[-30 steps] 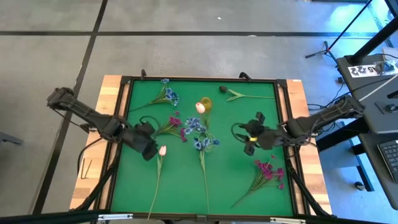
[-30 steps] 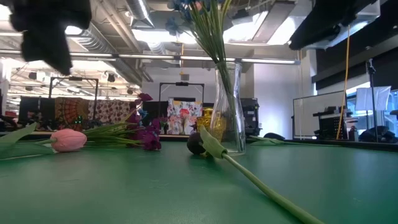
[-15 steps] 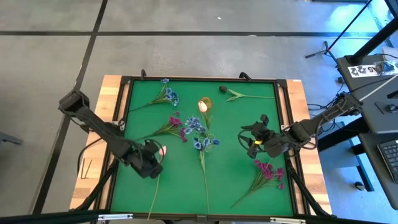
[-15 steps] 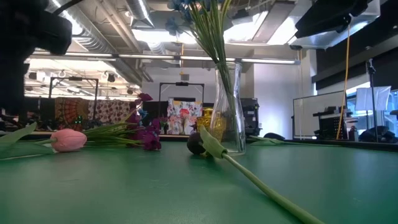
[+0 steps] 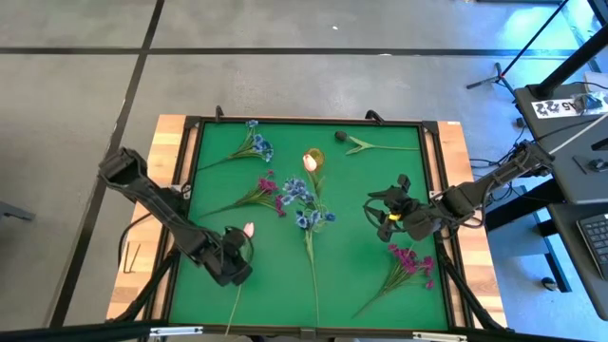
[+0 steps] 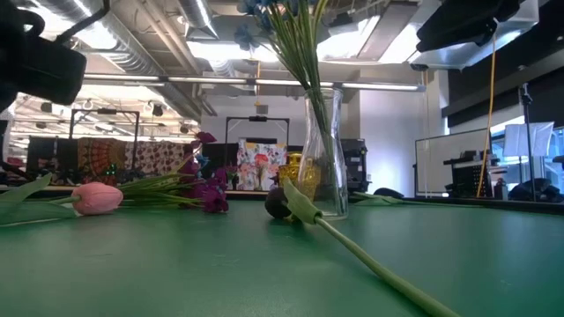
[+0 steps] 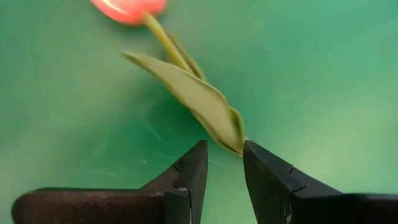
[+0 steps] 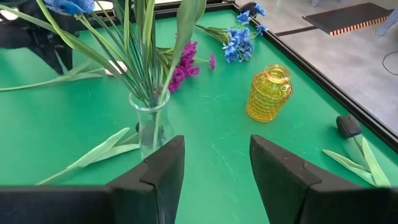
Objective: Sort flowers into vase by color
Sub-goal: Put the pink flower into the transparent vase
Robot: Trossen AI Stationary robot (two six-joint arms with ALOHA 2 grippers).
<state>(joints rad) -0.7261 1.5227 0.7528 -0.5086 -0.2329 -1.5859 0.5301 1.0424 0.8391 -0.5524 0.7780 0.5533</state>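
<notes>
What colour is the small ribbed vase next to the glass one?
Yellow: the ribbed vase shows best in the right wrist view.

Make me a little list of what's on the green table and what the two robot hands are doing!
Clear vase: holds blue flowers
Yellow vase: empty
Pink tulip: lying flat, its stem running toward the left gripper
Left gripper: low over the tulip's leaf, fingers slightly apart
Right gripper: open, holding nothing, facing both vases
Loose flowers: magenta spray, dark tulip
</notes>
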